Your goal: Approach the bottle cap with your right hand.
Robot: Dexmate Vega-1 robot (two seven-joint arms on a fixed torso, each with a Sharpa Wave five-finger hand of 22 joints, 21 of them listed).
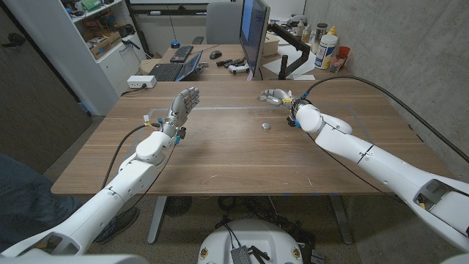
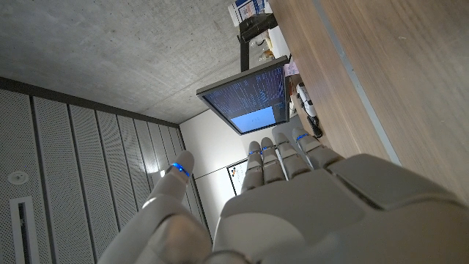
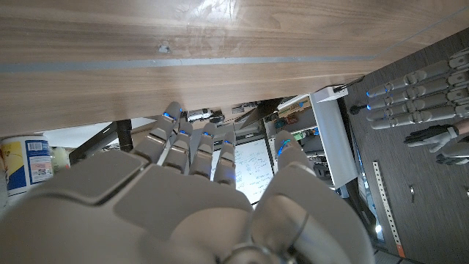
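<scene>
The bottle cap [image 1: 267, 125] is a small grey disc lying on the wooden table [image 1: 220, 158], right of centre. My right hand [image 1: 277, 97] hovers near the table's far side, beyond the cap and slightly to its right, with nothing in it and its fingers stretched out. In the right wrist view the right hand [image 3: 198, 198] points past the table edge, and the cap [image 3: 163, 48] is a small spot on the wood. My left hand [image 1: 183, 103] is raised over the left half of the table, fingers apart and empty; the left hand [image 2: 293, 205] also shows from behind.
A monitor [image 1: 253, 33] stands behind the table's far edge, with a laptop [image 1: 176, 68] and a white power strip [image 1: 139, 81] to its left. Bottles [image 1: 327, 48] stand at the back right. A black cable [image 1: 381, 88] loops over the right arm.
</scene>
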